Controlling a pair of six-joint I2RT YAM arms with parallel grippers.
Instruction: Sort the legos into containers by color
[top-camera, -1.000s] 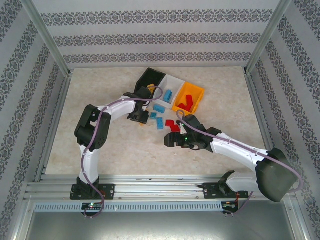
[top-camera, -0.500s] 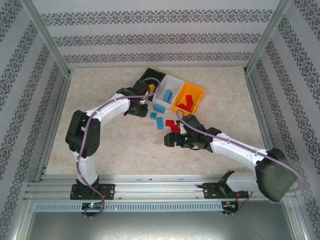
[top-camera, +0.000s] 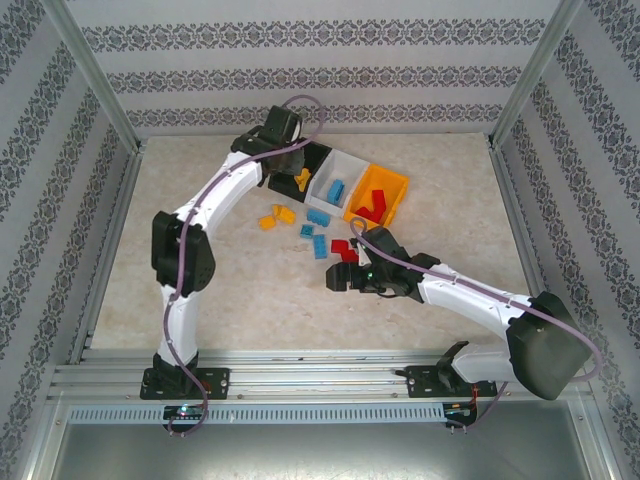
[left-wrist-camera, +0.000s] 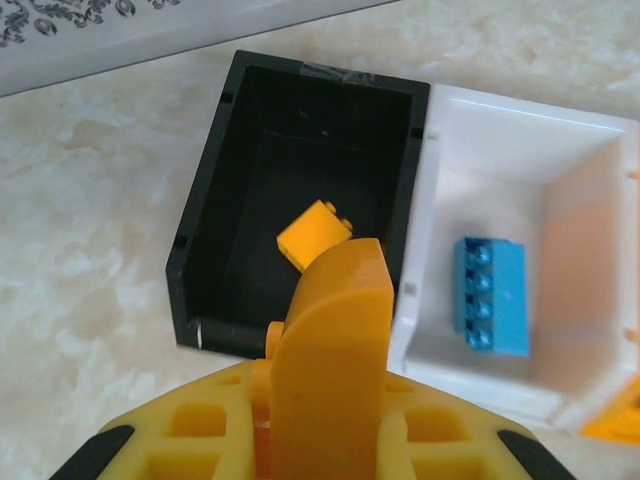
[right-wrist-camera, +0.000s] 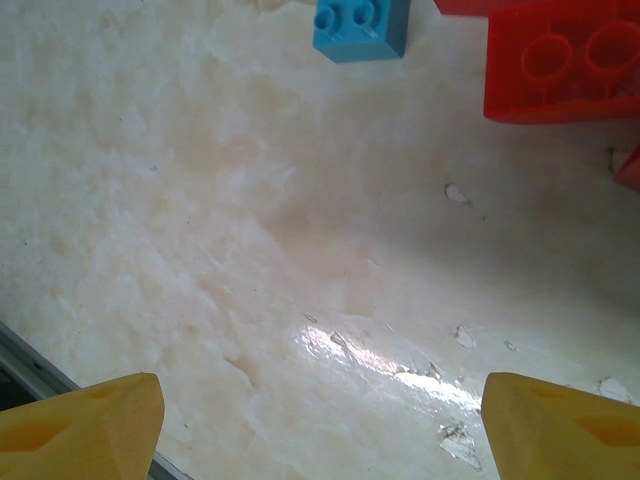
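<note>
The left gripper (left-wrist-camera: 340, 265), closed, covers a corner of the orange-yellow brick (left-wrist-camera: 312, 232) and part of the near wall of the black bin (left-wrist-camera: 200, 230) — that brick is lying loose in the bin. The white bin (left-wrist-camera: 520, 150) and orange bin (left-wrist-camera: 615, 425) run off the right edge. In the right wrist view the blue brick (right-wrist-camera: 360, 28) and red brick (right-wrist-camera: 560, 70) are cut by the top edge — the fingertips (right-wrist-camera: 85, 425) of the right gripper (right-wrist-camera: 320, 425) by the bottom.

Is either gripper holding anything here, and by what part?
Right gripper is open, empty. Left gripper is shut on an orange brick over the black bin; the orange-yellow brick below its tip is lying loose.
</note>
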